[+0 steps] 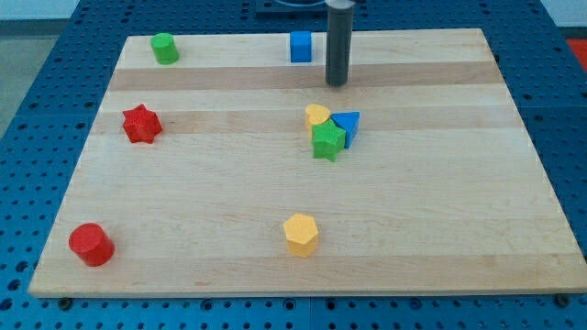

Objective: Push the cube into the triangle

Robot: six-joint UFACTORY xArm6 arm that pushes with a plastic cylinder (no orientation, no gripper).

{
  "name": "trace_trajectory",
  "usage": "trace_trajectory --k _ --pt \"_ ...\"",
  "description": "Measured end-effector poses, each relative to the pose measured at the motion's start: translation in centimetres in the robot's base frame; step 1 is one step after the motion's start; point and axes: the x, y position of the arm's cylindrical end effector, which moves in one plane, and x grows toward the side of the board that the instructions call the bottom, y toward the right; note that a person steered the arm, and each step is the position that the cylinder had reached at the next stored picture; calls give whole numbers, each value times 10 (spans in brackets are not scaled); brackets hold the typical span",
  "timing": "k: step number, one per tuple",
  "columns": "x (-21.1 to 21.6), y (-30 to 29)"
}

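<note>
Here, no claw fitted, so no open or closed state to report: only a dark rod, my tip point(337, 83) resting on the desk point(440, 229), just right of and slightly below the blue cube point(300, 46). Cube near the desk's top edge, small, square-faced, upright, untouched. Blue triangle point(348, 125) well below the cube, wedged against a green star point(327, 141) and a yellow block point(317, 115). Tip not yet behind the cube; likely needing a position above it for a downward push.
</note>
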Motion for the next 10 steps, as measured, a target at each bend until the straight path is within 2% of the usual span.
trace_trajectory --k 2,3,5,8,10 --pt "-87 14" --pt "-95 8" --pt "-95 -62" --pt "-94 -96" --pt "-92 -89"
